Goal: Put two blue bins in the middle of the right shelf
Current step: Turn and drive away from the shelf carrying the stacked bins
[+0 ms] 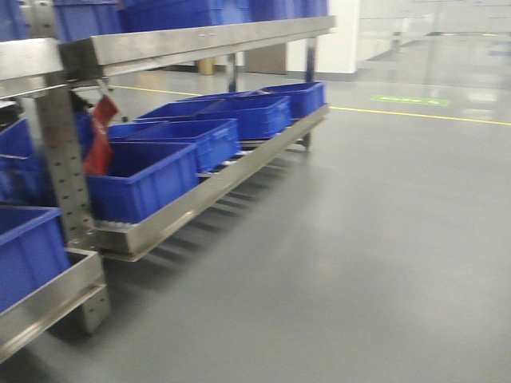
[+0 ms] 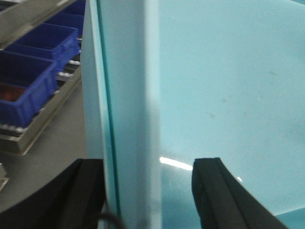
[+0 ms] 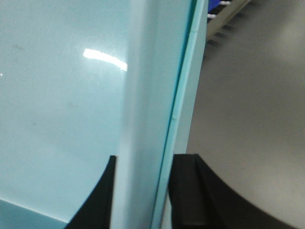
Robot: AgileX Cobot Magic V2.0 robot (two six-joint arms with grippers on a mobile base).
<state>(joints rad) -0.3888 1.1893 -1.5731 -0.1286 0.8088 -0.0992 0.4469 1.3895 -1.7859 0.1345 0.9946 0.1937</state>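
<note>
Bins [image 1: 145,182] of dark blue plastic sit in a row on the lower level of a steel shelf [image 1: 209,41], running from 9 o'clock toward 12 in the front view. More blue bins stand on the level above, at 11 o'clock. A red tag [image 1: 101,137] hangs beside the upright post. Grey floor [image 1: 383,247] fills the 3 to 6 o'clock side, and a yellow line [image 1: 415,114] crosses it at 2 o'clock. Neither arm shows here.

From the left wrist, the left gripper [image 2: 148,191] straddles the upright edge of a pale teal panel [image 2: 228,86], its black fingers at 7 and 5 o'clock. I cannot tell whether it is clenched. Blue bins lie on the shelf at 10 o'clock.

From the right wrist, the right gripper [image 3: 142,186] is clamped on the teal panel's edge, its fingers pressed against both faces at 6 o'clock. A sliver of blue shows at 1 o'clock.
</note>
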